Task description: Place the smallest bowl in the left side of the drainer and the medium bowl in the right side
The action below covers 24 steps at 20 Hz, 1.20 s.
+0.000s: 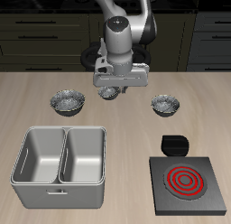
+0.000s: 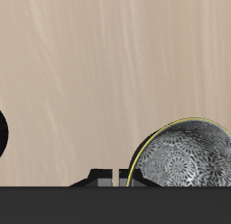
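Seemingly smallest bowl [image 1: 111, 92] under gripper [image 1: 119, 83] (obscured)

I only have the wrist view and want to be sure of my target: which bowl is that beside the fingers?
Observer: The smallest bowl; the gripper hangs right over it.
Operator: Where are the other two?
Observer: One on each side, apart from it: the medium bowl toward the stove, the widest bowl on the other side.
Operator: And the drop-off?
Observer: The drainer stands nearer the table's front edge, in front of the widest bowl; both compartments are empty.
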Tool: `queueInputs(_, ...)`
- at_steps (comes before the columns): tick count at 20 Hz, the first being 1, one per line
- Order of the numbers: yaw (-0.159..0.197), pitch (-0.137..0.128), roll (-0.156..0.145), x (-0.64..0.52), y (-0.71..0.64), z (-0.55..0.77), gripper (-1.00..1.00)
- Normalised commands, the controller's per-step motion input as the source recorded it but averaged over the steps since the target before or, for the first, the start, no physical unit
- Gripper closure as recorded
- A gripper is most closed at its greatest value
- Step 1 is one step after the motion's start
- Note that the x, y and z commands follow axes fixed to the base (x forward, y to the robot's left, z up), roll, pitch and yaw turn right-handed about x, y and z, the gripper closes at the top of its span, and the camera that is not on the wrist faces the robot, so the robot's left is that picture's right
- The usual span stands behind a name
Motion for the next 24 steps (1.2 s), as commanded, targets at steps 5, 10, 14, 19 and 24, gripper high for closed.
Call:
queueInputs(5, -0.005, -0.039, -0.028, 0.03, -0.13, 0.44, 1.0)
queueInputs(10, -0.013, -0.03, -0.003, -0.02, -0.1, 0.44, 1.0)
queueInputs(14, -0.007, -0.067, -0.005, -0.08, -0.09, 0.49, 1.0)
queueInputs(19, -0.007, -0.017, -0.003, -0.01, -0.08, 0.32, 1.0)
queueInputs(24, -0.003, -0.04, -0.009, -0.04, -0.08, 0.32, 1.0)
